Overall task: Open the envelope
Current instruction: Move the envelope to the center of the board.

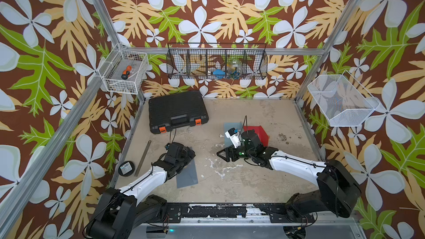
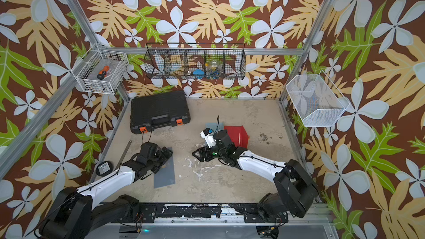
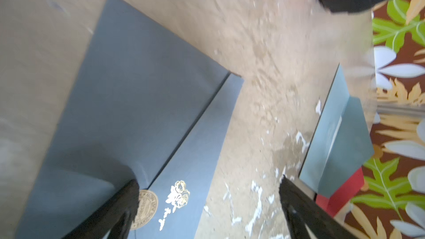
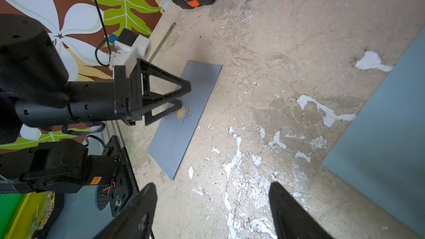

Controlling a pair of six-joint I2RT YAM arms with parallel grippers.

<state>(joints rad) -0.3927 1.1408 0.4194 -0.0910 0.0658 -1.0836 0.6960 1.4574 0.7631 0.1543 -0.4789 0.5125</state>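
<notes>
Grey paper identifies the task object: a flat grey rectangular paper envelope lies on the worn beige tabletop, partly under the left gripper in both top views. The right gripper hovers well apart from it, over bare table, with a second grey envelope and a red paper envelope behind its arm.

Left wrist view: the jaws stand wide open. One fingertip sits at the round gold seal sticker, beside the gold floral print; the other fingertip is off the envelope, over bare table. The flap seam runs away from the fingers.

Right wrist view: the right jaws stand open and empty. The left gripper spans the envelope near the seal.

Risk: the paper is thin and lies flat. A fingertip pressing on the seal may slide the envelope instead of lifting the flap, or crease the flap, because the right gripper is not pinning it.
</notes>
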